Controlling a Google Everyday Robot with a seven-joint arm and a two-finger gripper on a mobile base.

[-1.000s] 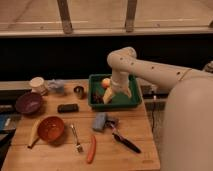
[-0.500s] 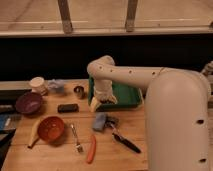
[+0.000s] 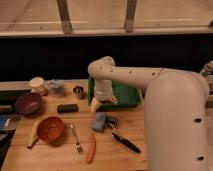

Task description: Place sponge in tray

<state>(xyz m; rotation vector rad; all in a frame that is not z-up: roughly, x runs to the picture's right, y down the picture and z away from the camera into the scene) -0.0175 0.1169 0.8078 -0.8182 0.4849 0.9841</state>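
Since a second earlier, the arm [image 3: 131, 77] has been swung from above the middle of the tray [image 3: 127, 96] toward its front left corner, and the gripper [image 3: 103, 104] has been brought down and forward with it. The gripper is now seen hanging at that corner, just above the sponge [image 3: 99, 121] and a little behind it, not touching it. Its two pale yellowish fingers [image 3: 94, 105] are spread apart, and nothing is held between them.

The sponge, a small soft blue-grey block, is lying on the wooden table [image 3: 50, 161], just in front of the tray and outside it. A black-handled utensil [image 3: 124, 142] is laid close against its right side, the handle angled toward the table's front edge.

The tray is dark green plastic, rectangular, with raised sides; its left part is hidden by the arm's white, smooth, rounded casing.

To the left, a flat black bar [image 3: 67, 108] and a small dark metal cup [image 3: 78, 91] are set on the wood. Farther left a purple bowl [image 3: 28, 103], a pale round cup [image 3: 36, 84] and a crumpled bluish item [image 3: 55, 86] are found. Nearer the front, a round orange bowl [image 3: 50, 129] is placed with a banana [image 3: 33, 135] at its left, a fork [image 3: 76, 139] at its right, and a long orange carrot-like piece [image 3: 90, 149] beyond the fork.
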